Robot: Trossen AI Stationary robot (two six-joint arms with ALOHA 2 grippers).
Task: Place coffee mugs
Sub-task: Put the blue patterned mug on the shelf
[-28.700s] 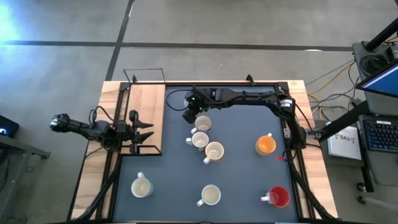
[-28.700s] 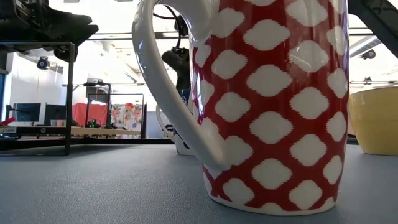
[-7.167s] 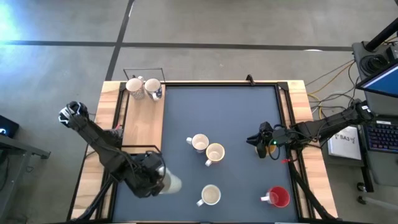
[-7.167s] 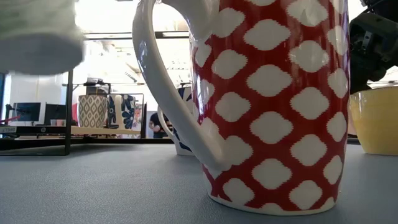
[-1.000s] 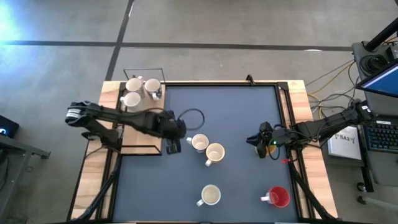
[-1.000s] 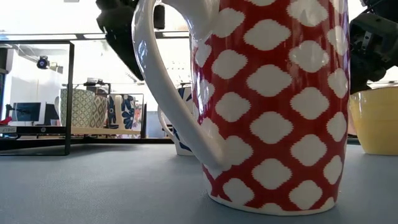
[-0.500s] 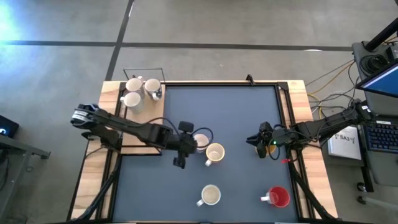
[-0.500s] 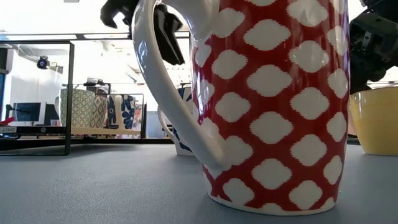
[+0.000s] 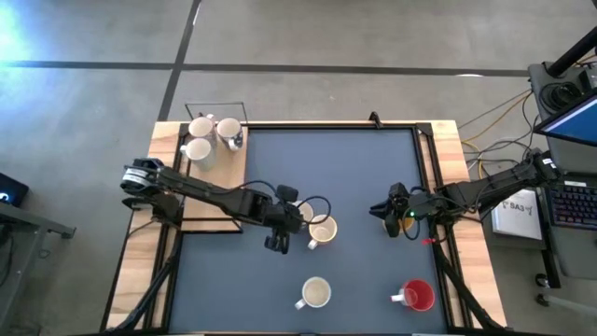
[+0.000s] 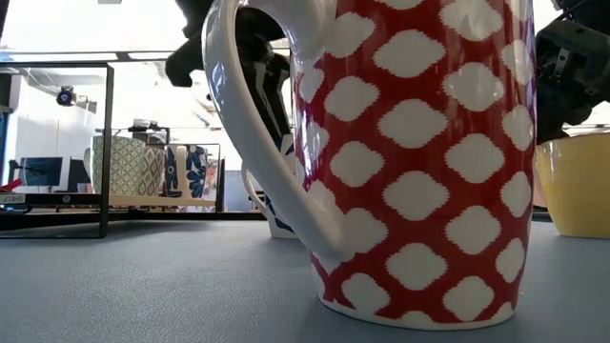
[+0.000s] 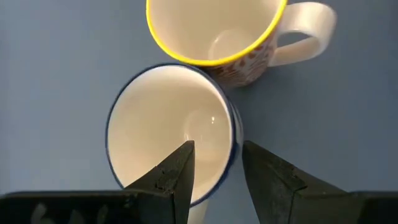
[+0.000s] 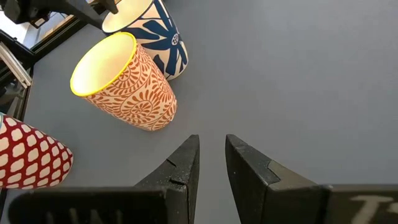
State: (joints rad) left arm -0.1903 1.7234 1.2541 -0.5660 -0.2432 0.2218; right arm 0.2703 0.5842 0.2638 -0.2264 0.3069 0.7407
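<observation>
A blue-rimmed, blue-patterned coffee mug point(image 11: 168, 124) stands on its base mid-table, touching an orange-patterned mug with a yellow rim point(image 11: 211, 31). My left gripper point(image 11: 217, 146) hangs open just above the blue-rimmed mug, pointing steeply down. One finger is over the mug's hollow, the other outside its wall. From above, this gripper point(image 9: 291, 220) covers part of that mug. My right gripper point(image 12: 211, 140) waits near the table's right edge, open by a narrow gap, with bare mat between its fingers. Below it, the low view shows a yellow-orange mug point(image 10: 572, 186).
Three mugs point(image 9: 201, 127) point(image 9: 229, 136) point(image 9: 196, 150) stand on the wooden board point(image 9: 219, 187) at the far left, inside a thin wire frame. A white mug point(image 9: 315, 293) and a red mug with white marks point(image 9: 418, 296) stand near the front edge.
My left gripper has swung from the wooden board's edge toward the table's right and a little nearer. It has sunk and rolled about its own axis, and now stands over the blue-rimmed mug. Its fingers have stayed open. Three mugs have moved onto the wooden board.
</observation>
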